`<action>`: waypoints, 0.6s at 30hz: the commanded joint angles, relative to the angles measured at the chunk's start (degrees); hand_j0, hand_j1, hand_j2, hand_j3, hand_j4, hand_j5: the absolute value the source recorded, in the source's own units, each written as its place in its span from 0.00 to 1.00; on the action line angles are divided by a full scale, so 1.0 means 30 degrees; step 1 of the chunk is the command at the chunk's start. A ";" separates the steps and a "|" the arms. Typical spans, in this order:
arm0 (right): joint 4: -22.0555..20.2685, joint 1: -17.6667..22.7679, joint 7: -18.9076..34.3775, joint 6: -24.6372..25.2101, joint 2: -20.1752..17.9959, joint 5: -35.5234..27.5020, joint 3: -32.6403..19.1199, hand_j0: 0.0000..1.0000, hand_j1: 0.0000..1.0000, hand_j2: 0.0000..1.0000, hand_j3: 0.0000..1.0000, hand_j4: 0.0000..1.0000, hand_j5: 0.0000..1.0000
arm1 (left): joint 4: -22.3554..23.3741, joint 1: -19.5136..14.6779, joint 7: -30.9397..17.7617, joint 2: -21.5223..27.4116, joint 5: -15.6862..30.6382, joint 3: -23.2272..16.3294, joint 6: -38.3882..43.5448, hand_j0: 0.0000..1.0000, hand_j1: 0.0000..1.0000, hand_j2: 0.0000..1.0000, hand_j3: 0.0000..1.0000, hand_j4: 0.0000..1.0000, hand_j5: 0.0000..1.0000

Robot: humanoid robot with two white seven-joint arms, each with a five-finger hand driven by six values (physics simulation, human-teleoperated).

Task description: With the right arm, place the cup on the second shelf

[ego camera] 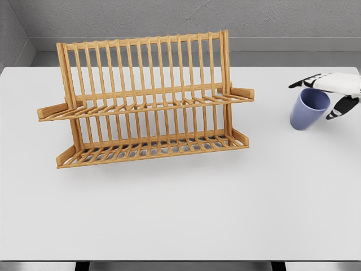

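- A blue cup (309, 108) stands on the white tabletop (186, 209) at the right side of the head view, tilted a little, its open mouth turned up and toward the right edge.
- The right robot hand (330, 96) reaches in from the right edge, white with black fingertips; its fingers (302, 82) lie across the far rim of the cup while the thumb (341, 108) sits at the near right side, a loose clasp around the mouth.
- Whether the hand has the cup firmly gripped cannot be told from this view.
- A wooden rack (144, 99) with two slatted shelves and a tall barred back stands left of center, well apart from the cup.
- The upper shelf (141, 106) and the lower shelf (152, 149) each run the full width of the rack.
- A grey wall (180, 17) closes the scene behind the tabletop.
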 commanded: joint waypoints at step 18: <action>0.0022 -0.0088 -0.0007 0.0048 0.0095 0.0133 -0.0094 0.65 0.65 0.65 0.65 0.65 0.65 | -0.0007 0.0000 -0.0004 0.0001 -0.0001 -0.0002 -0.0009 1.00 1.00 1.00 1.00 1.00 1.00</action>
